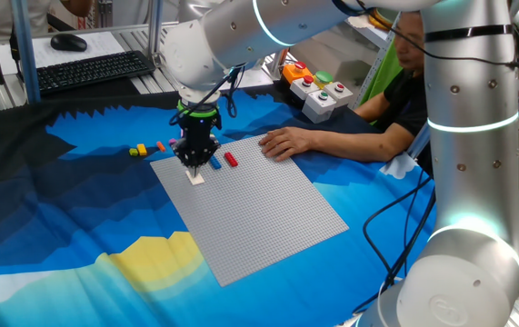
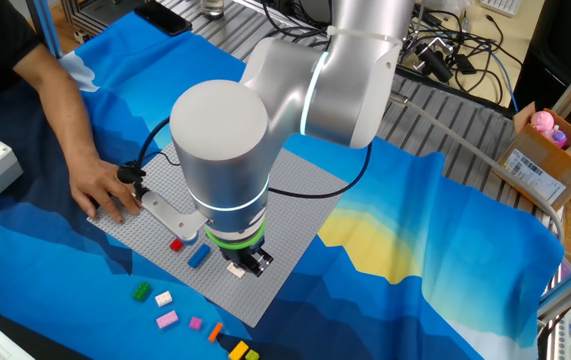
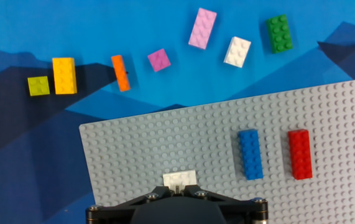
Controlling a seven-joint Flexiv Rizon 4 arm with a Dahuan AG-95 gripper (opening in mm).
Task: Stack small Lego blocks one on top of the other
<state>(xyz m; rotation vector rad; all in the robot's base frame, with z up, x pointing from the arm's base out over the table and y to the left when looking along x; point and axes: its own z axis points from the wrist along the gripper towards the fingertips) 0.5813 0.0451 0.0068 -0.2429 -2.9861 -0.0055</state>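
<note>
Blue patterned cloth (image 1: 77,227) covers the table, and on it lies a large grey studded baseplate (image 3: 351,205), with a person's hand (image 2: 105,190) resting at one of its edges and a grey button box (image 1: 323,95) further off. On the plate lie a blue brick (image 3: 250,154) and a red brick (image 3: 299,154), flat and side by side, near each other but not touching. A white brick (image 3: 179,181) sits on the plate near its edge, directly at the tips of the gripper (image 1: 193,166), which is lowered right down onto it. Whether the fingers are clamped on that brick or parted around it I cannot tell — in the hand view the gripper body hides them, and both fixed views are too small to show it. Off the plate, scattered on the cloth, are a green brick (image 3: 278,33), another white brick (image 3: 237,51), a long pink brick (image 3: 202,28), a small pink brick (image 3: 159,60), an orange brick (image 3: 120,73), a yellow brick (image 3: 64,75) and a small lime brick (image 3: 38,86). As for progress, no brick visibly sits on top of another — every piece lies single, so the stacking looks barely begun. At most three pieces have reached the plate, and seven loose ones wait on the cloth.
</note>
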